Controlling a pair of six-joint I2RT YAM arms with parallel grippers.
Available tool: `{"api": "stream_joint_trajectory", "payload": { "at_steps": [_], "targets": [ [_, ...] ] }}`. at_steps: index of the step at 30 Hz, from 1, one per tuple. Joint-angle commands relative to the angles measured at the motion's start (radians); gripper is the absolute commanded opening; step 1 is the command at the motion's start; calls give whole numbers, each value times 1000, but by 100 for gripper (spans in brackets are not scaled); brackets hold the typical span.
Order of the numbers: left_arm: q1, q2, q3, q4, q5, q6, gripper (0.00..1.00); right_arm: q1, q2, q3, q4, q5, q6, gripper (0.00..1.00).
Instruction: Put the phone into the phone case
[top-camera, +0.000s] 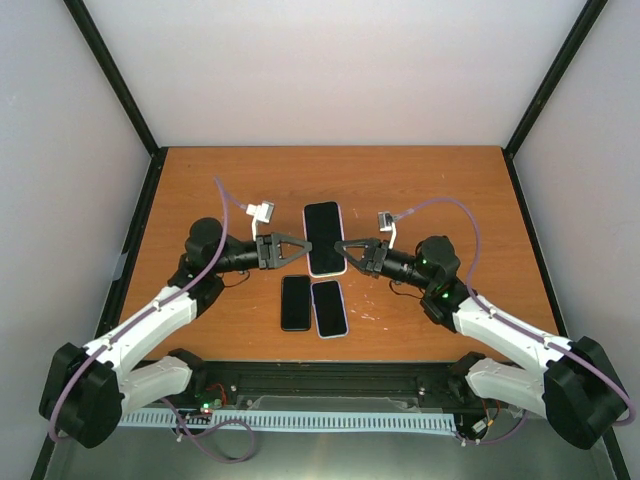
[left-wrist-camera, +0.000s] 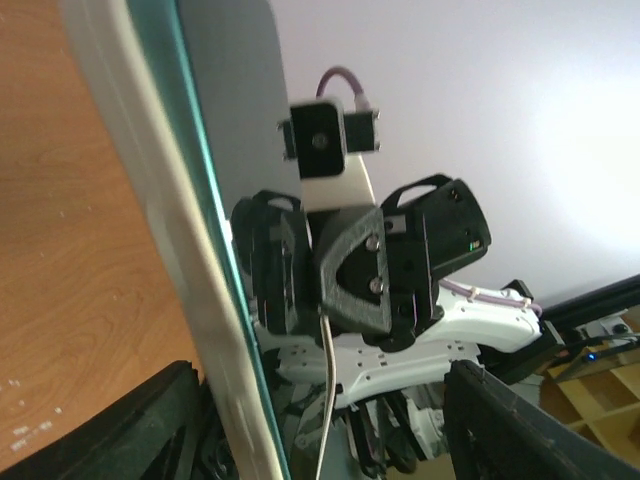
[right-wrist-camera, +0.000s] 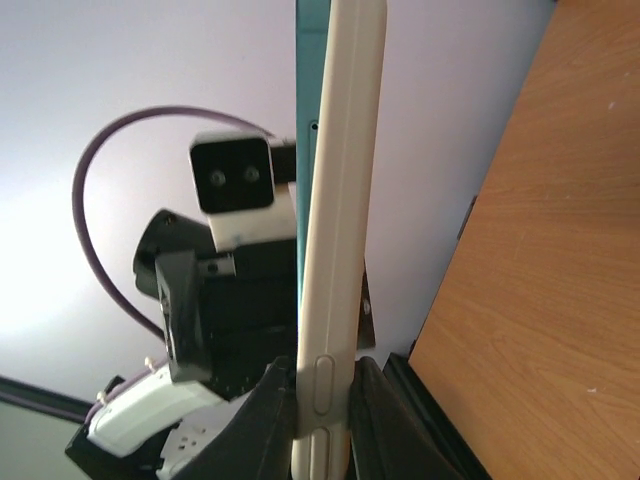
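Covering most of the overhead view: brown wooden table (top-camera: 200, 180) between pale walls. Reaching inward from the near edge: left arm (top-camera: 140, 335) and right arm (top-camera: 510, 335), meeting mid-table. Lying between them, lengthways toward the far edge: phone (top-camera: 323, 235), dark screen up, sitting within cream phone case (right-wrist-camera: 340, 200), teal phone edge showing along the case rim in both wrist views. Cannot tell whether fully seated, but raised off the wood. Nearer the bases, flat and side by side: dark handset (top-camera: 295, 302) and pale-rimmed handset (top-camera: 330, 308). Right gripper (top-camera: 347, 247): pinching the case's right long edge, one finger (right-wrist-camera: 255, 420) on each face, close to the side buttons. Left gripper (top-camera: 297, 250): spread wide, fingers well apart, tips just beside the case's left edge; contact not determinable.
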Motion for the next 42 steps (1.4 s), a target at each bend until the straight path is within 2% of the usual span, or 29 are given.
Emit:
{"api": "stream_joint_trajectory", "payload": {
  "at_steps": [1,2,4,8,10,14,17,18,22,24,26,31,37,40,42],
  "targets": [
    [-30,19,-24,107,50,-33,67,6,-7,64,59,75,-1,10],
    [-39,26,-20,104,48,-30,67,6,-1,69,67,76,3,10],
    [-55,43,1,67,41,-6,61,4,7,78,72,81,9,10],
    [-65,58,17,37,25,16,33,6,16,85,60,87,8,10],
    [-66,59,28,9,13,36,22,5,13,80,55,87,6,10],
    [-65,54,53,-52,-4,84,14,5,-1,64,22,96,-13,14],
    [-65,55,64,-87,-14,110,14,6,-1,57,12,80,-28,13],
    [-65,54,67,-96,-17,117,17,6,-1,55,13,71,-36,11],
    [-64,22,66,-102,-36,126,44,5,-11,40,23,14,-75,9],
    [-59,-2,75,-103,-43,132,54,6,-19,25,35,-22,-88,9],
    [-47,-21,84,-104,-50,132,58,7,-30,8,50,-52,-93,9],
    [5,-53,74,-47,-58,77,59,9,-62,-42,148,-110,-65,9],
    [8,-60,68,55,-68,17,59,16,-81,-53,177,-170,-63,9],
    [10,-62,65,76,-78,0,52,18,-89,-59,183,-175,-62,9],
    [10,-63,65,81,-83,-4,42,18,-91,-61,182,-176,-62,9]
  ]
}}
